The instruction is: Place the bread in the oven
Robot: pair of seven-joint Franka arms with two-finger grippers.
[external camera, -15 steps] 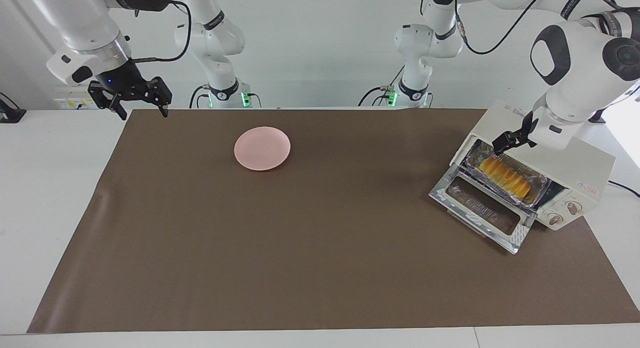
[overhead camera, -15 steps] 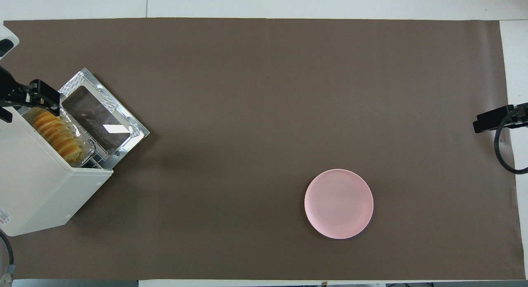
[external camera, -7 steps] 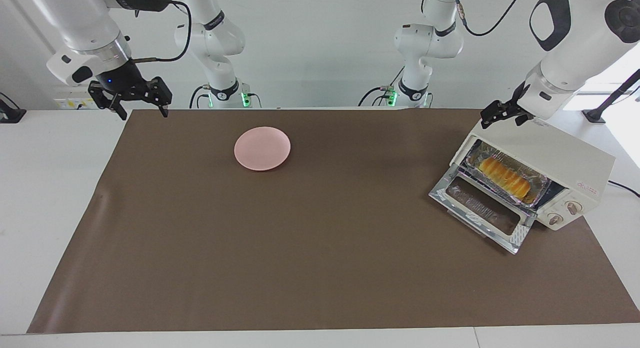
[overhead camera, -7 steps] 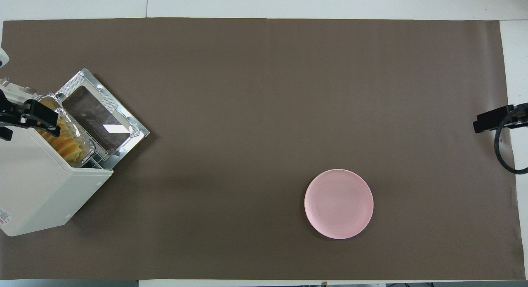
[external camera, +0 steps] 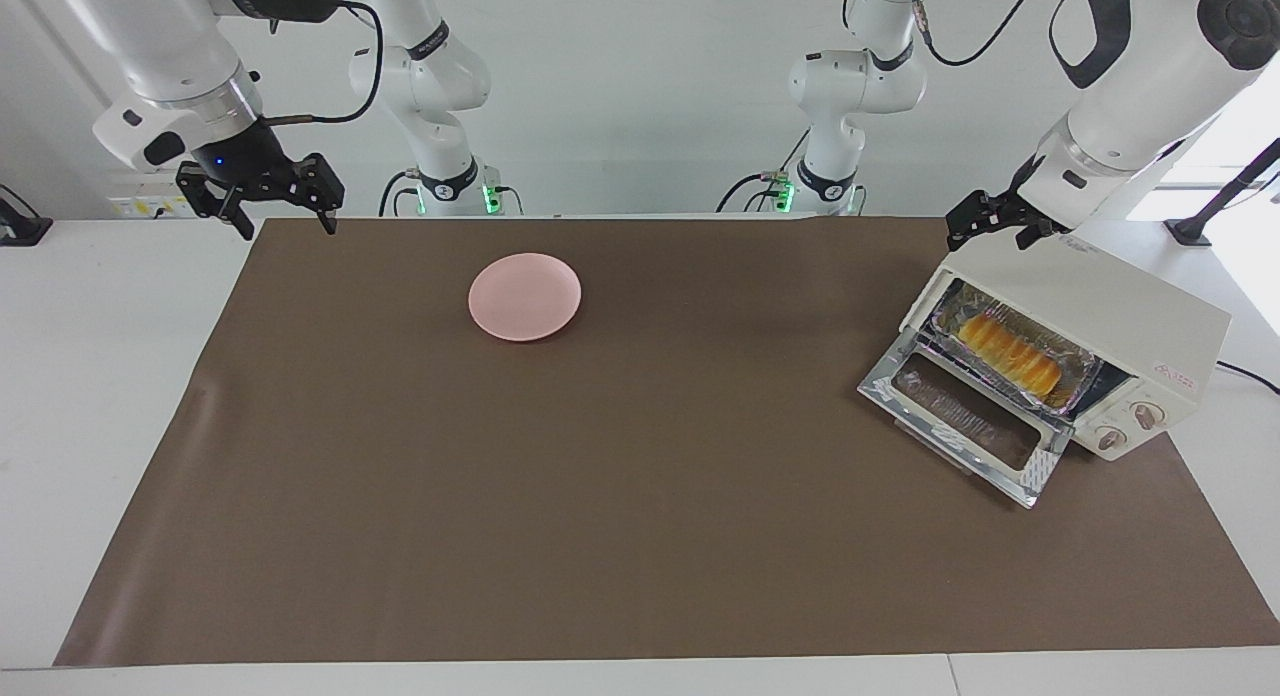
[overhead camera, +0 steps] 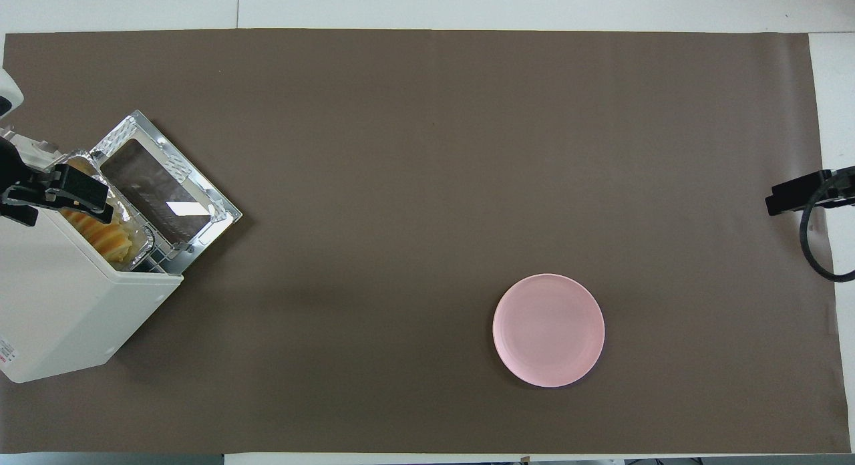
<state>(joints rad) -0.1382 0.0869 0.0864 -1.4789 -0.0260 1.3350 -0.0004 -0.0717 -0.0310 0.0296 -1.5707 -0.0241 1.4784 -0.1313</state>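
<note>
Surface [external camera: 120, 376]: white, covered almost end to end by a brown mat [external camera: 640, 476], white margins showing at both ends.
Room: plain white wall by the robots' end, cables hanging from the arms, green lights at the two arm bases.
Toaster oven [external camera: 1130, 326]: cream-white, at the left arm's end of the mat, turned at an angle, glass door [external camera: 965, 416] dropped open onto the mat.
Bread [external camera: 1008, 353]: golden, ridged, lying in a silver foil tray [external camera: 1070, 361] on the rack inside the oven's mouth.
Pink plate [external camera: 525, 296]: bare, toward the right arm's end, near the robots' edge of the mat.
Left tool [external camera: 985, 226]: raised over the oven's top corner, fingers spread wide, holding nothing.
Right tool [external camera: 270, 201]: waiting above the middle of the mat's edge at the right arm's end, fingers spread wide, holding nothing.
</note>
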